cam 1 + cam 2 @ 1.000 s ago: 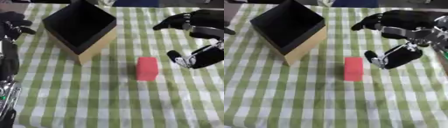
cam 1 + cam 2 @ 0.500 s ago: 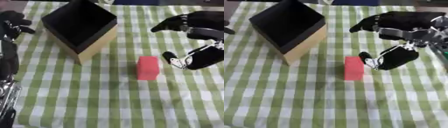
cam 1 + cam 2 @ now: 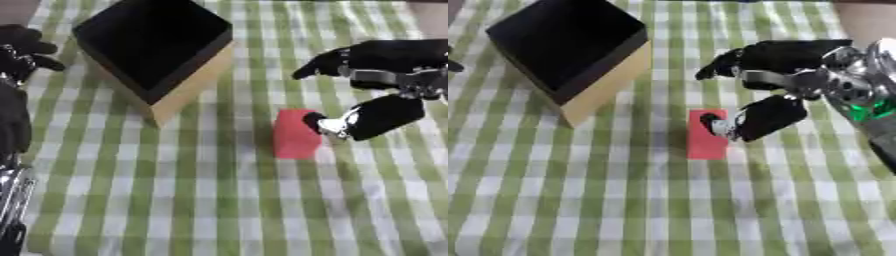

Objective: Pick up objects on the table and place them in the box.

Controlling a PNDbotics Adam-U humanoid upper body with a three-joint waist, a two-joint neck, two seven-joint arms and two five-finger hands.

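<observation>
Part of the red block (image 3: 294,135) hides behind right hand (image 3: 376,85) fingers

The right hand (image 3: 785,90) is cut off at the picture's right edge; contact between its thumb and the red block (image 3: 296,134) cannot be confirmed, perhaps touching.

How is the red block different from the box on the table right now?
The red block is small, solid and bright red; the box is much bigger, open-topped, black inside with tan outer walls. The red block lies square with the cloth's stripes, while the box sits turned corner-on. The right robot hand reaches the red block's right edge; nothing touches the box. Both rest on the green checked tablecloth.
</observation>
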